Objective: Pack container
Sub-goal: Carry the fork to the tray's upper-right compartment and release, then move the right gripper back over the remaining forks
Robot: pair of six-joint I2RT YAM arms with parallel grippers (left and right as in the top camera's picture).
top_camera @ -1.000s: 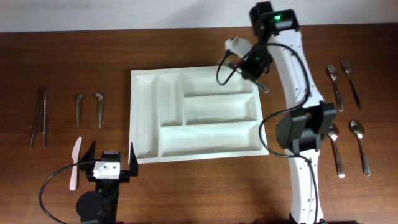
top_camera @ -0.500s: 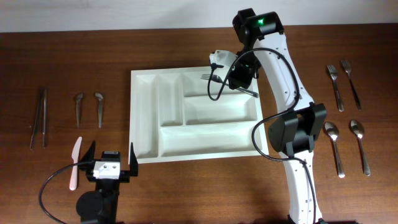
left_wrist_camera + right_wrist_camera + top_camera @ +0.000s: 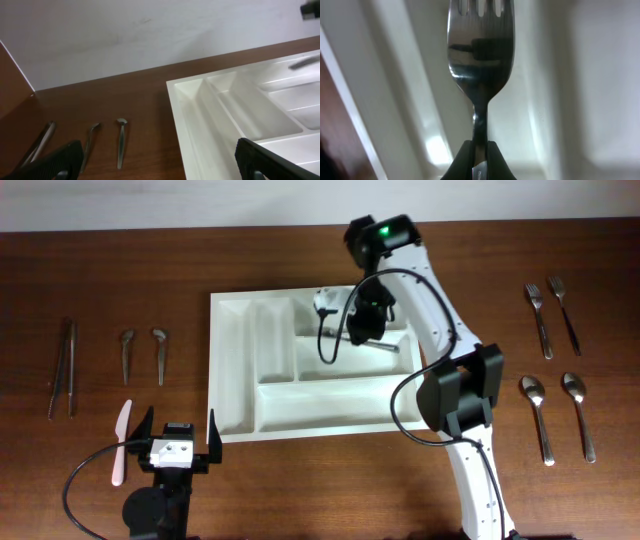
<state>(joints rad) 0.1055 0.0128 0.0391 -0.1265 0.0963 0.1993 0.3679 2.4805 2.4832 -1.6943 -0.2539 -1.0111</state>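
The container [image 3: 232, 370], a white tray with five compartments, lies mid-table and also fills the right of the left wrist view [image 3: 200, 115]. My right gripper [image 3: 357, 333] hangs over its upper two long compartments, shut on a metal fork [image 3: 388, 347]. In the right wrist view the fork [image 3: 480, 50] points away with its tines up, its neck pinched in the gripper [image 3: 480, 161] above the tray's white dividers. My left gripper [image 3: 178, 442] stands open and empty near the table's front edge, just left of the tray's front-left corner. Its dark fingers [image 3: 55, 162] frame the bottom of its own view.
Left of the tray lie tongs [image 3: 62, 368], two small spoons [image 3: 127, 352] [image 3: 160, 352] and a pale plastic knife [image 3: 120, 442]. At the right lie two forks [image 3: 538, 318] [image 3: 563, 312] and two spoons [image 3: 538, 418] [image 3: 578, 412]. The right arm's forearm overhangs the tray's right edge.
My right gripper has carried the fork leftward, from near the tray's upper right corner to over its long compartments. The left arm has not moved.
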